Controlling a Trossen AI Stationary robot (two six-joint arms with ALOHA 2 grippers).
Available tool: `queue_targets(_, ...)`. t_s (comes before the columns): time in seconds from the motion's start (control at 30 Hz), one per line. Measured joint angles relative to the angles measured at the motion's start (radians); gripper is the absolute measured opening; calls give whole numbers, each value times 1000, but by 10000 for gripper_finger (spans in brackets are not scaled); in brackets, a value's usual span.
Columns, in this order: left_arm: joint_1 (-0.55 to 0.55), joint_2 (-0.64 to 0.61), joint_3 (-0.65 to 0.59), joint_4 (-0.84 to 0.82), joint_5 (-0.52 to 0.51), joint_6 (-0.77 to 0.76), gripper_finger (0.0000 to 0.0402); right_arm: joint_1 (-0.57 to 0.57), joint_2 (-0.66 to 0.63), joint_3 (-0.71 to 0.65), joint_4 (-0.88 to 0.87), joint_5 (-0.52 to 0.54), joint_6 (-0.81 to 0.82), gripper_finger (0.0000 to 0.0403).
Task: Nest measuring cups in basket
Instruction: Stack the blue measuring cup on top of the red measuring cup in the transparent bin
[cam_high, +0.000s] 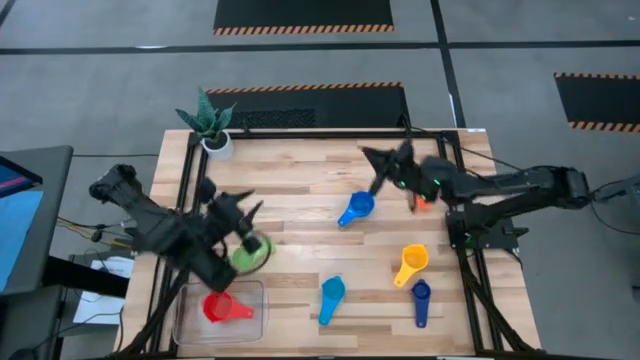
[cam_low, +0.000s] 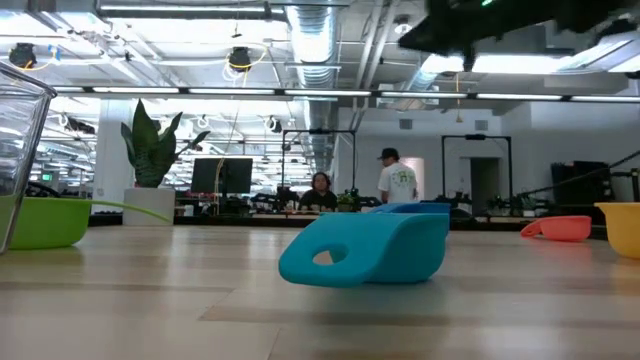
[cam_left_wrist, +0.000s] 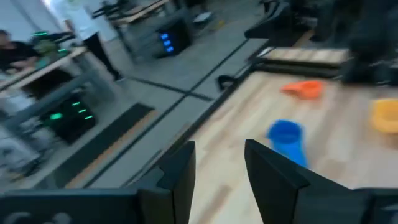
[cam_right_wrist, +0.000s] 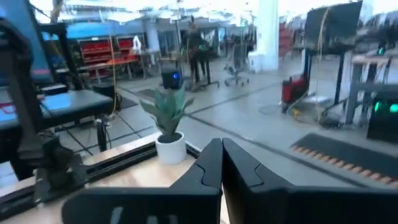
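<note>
A red measuring cup lies in the clear basket at the near left. A green cup sits on the table just beyond the basket. My left gripper hovers above it, open and holding nothing. Spread over the table are a medium blue cup, an orange cup, a yellow cup, a light blue cup and a dark blue cup. My right gripper is raised over the far right part, shut and holding nothing.
A potted plant in a white pot stands at the table's far left corner. A black frame rail runs along the far edge and others down both sides. People stand in the room beyond the table.
</note>
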Motion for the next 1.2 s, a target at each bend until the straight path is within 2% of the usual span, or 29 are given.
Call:
queue_targets(0.1, 93, 0, -1, 1, 46, 56, 130, -115, 118, 111, -129, -213, 78, 18)
queue_targets(0.17, 150, 0, -1, 1, 97, 79, 130, -165, 200, 207, -270, -281, 121, 21)
queue_targets(0.33, 272, 9, -2, 10, 259, 231, 130, -237, 385, 450, -750, -310, 134, 27)
queue_targets(0.43, 338, 17, -2, 54, 376, 395, 129, -255, 466, 547, -975, -310, 128, 26)
queue_targets(0.5, 381, 25, -2, 115, 524, 546, 129, -261, 504, 581, -1081, -329, 126, 24)
queue_targets(0.6, 449, 49, -2, 261, 736, 748, 129, -261, 544, 596, -1153, -411, 78, 23)
queue_targets(0.73, 520, 107, -2, 417, 876, 931, 129, -254, 572, 599, -1213, -473, 10, 28)
queue_targets(0.83, 557, 155, -2, 417, 908, 948, 129, -241, 579, 598, -1268, -472, 23, 30)
queue_targets(0.97, 575, 213, -2, 344, 910, 866, 129, -212, 596, 599, -1283, -456, 57, 22)
queue_targets(1.2, 519, 264, -2, 133, 911, 730, 129, -167, 645, 545, -1341, -280, 190, 13)
